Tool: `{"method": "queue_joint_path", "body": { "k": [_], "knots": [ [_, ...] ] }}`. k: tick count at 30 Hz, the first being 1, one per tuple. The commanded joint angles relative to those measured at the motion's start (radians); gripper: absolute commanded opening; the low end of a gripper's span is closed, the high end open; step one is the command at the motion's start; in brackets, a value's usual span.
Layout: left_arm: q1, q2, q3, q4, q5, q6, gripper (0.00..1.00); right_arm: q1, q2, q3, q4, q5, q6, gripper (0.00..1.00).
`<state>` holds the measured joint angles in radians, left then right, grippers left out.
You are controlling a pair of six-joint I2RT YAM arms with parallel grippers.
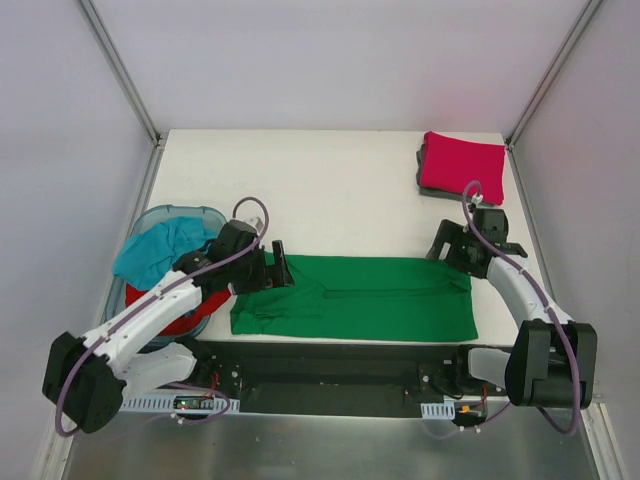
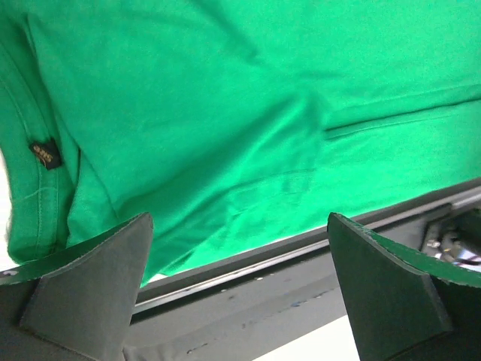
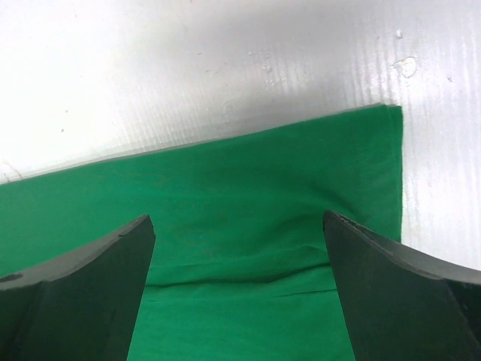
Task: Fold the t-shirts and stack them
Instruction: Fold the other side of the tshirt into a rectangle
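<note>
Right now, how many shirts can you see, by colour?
Green shirt: 1
Pink shirt: 1
Teal shirt: 1
Red shirt: 1
Total: 4
A dark edge under the pink one may be a fifth; cannot tell.

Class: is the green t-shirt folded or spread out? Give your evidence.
Partly folded: the green t-shirt lies as a long narrow band, no sleeves sticking out, with a layered edge running along its length.

A white table (image 1: pixel 340 195) fills the middle of the top view. At its left edge stands a translucent pale-blue plastic tub (image 1: pixel 150 216). A black mounting plate (image 1: pixel 330 372) runs along the lower part of the frame. Pale walls (image 1: pixel 330 60) close the upper part.
</note>
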<state>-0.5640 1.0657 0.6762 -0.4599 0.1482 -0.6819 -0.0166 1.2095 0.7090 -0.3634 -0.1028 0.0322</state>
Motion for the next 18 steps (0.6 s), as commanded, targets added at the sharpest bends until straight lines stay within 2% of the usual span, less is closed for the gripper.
{"method": "queue_joint_path", "body": {
  "k": [1,4,9,13,18],
  "knots": [
    [-0.007,-0.107,0.101,-0.091,-0.042,0.056,0.99,-0.003,-0.018,-0.017,0.024,-0.066,-0.009,0.96],
    [-0.008,-0.092,0.129,-0.082,-0.036,0.033,0.99,-0.003,-0.031,-0.039,0.053,-0.123,-0.005,0.96],
    [-0.013,0.083,0.132,0.031,0.020,-0.013,0.99,0.001,-0.039,-0.077,0.081,-0.238,0.011,0.96],
    [0.012,0.302,0.167,0.167,0.019,-0.041,0.99,0.003,0.007,-0.065,0.086,-0.229,0.011,0.96],
    [0.049,0.540,0.310,0.190,-0.004,-0.044,0.99,0.003,0.088,-0.046,0.063,-0.174,0.015,0.96]
  ]
}}
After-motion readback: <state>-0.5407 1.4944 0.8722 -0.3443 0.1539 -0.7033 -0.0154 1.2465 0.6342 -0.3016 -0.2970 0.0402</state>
